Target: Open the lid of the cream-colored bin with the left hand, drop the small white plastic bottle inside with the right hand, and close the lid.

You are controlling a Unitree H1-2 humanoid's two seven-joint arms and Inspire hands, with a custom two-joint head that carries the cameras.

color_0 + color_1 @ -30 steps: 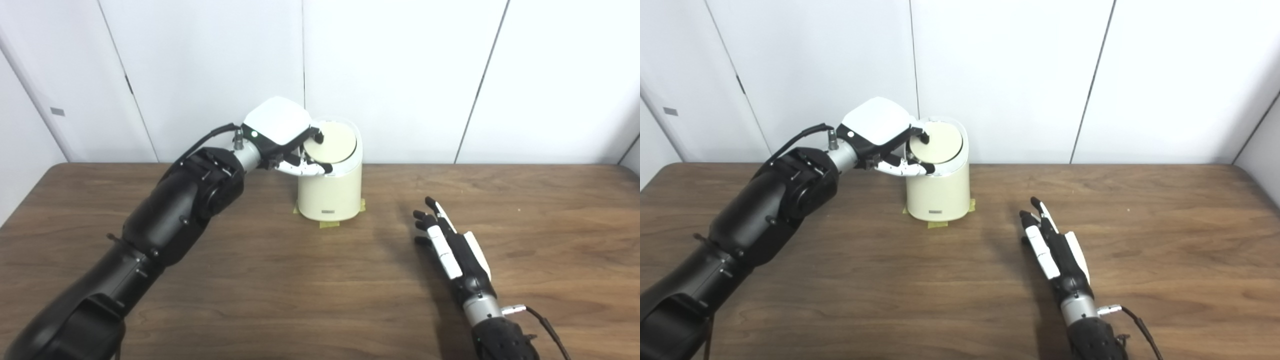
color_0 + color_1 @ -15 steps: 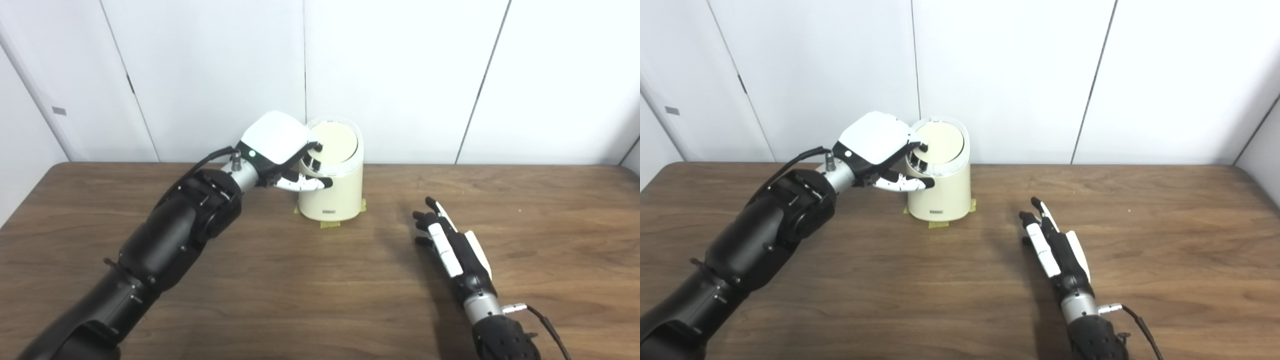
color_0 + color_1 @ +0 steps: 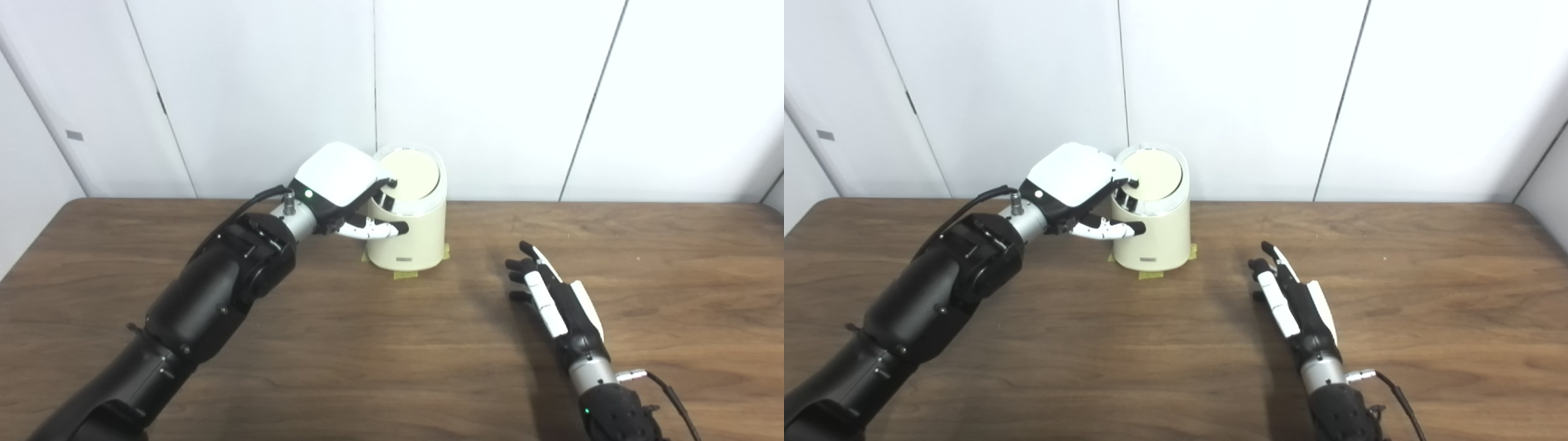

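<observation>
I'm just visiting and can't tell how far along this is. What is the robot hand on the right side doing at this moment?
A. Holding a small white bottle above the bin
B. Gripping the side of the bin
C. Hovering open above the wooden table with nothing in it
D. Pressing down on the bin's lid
C: the right robot hand lies flat and empty on the wooden table, well apart from the cream-colored bin.

Nothing readable here, honestly. The cream-colored bin (image 3: 411, 236) has a tiny dark label (image 3: 402, 260) low on its front, but whatever's printed on it is too small and blurry to make out. There's also a small grey plate (image 3: 75, 135) on the wall panel at the left, and it looks blank from here.
</observation>
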